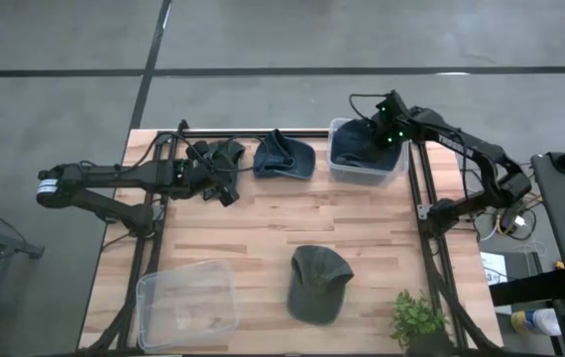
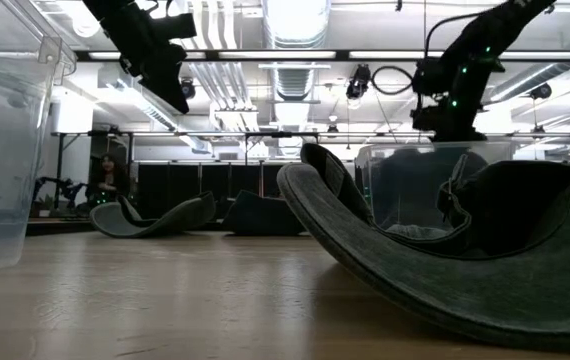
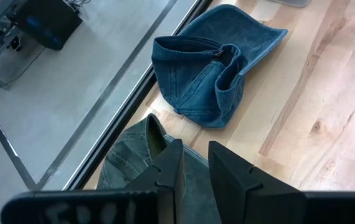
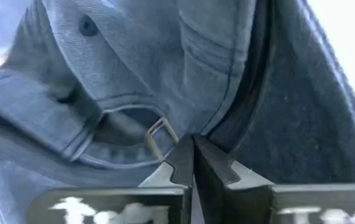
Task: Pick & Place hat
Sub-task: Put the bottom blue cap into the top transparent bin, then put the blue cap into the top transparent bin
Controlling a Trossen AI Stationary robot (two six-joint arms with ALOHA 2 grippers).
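A dark blue hat [image 4: 165, 68] lies inside the clear bin [image 1: 340, 171] at the table's far right. My right gripper [image 4: 194, 146] is down in that bin from above, shut, with its tips at a fold beside the hat's metal buckle [image 4: 159, 134]. A dark green hat [image 3: 134, 168] and a blue denim hat [image 3: 212, 78] lie on the table at the far edge. My left gripper [image 3: 195, 168] hangs above the green hat, its fingers a narrow gap apart and holding nothing. Another green hat [image 1: 317, 283] lies near the front edge. My right gripper comes at the dark blue hat steeply from above with shut fingers. The tips [image 4: 184, 155] stand at a fold of cloth beside the buckle. I cannot tell whether they touch the cloth or have any of it between them.
An empty clear bin [image 1: 188, 302] stands at the near left corner. A small green plant [image 1: 416, 317] stands at the near right corner. Bare wood lies in the table's middle [image 1: 282, 223]. A person [image 2: 110, 180] sits far off in the room.
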